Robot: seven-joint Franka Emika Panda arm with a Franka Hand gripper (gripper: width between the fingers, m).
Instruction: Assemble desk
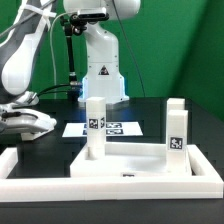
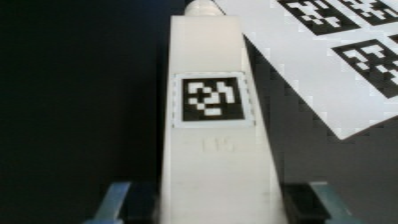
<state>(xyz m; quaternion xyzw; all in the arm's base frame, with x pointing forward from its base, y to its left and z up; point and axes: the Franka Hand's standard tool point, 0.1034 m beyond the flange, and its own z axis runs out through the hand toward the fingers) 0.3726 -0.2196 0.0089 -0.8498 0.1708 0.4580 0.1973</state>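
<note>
In the wrist view a long white desk leg (image 2: pixel 217 150) with a black-and-white tag lies lengthwise on the black table. My gripper (image 2: pixel 214 205) straddles its near end. One finger (image 2: pixel 118 200) sits against one side of the leg, and the other finger (image 2: pixel 313 198) sits against its other side. The jaws are closed on the leg. In the exterior view my gripper (image 1: pixel 35 122) is low at the left and this leg is not distinct there. The desk top panel (image 1: pixel 130 168) lies flat, with one leg (image 1: pixel 95 125) and another leg (image 1: pixel 176 130) standing upright at its far corners.
The marker board (image 1: pixel 105 128) lies behind the panel, and it also shows in the wrist view (image 2: pixel 338 60) beside the leg's far end. Low white border bars (image 1: pixel 110 192) run along the front and the exterior view's left. The robot base (image 1: pixel 100 60) stands at the back.
</note>
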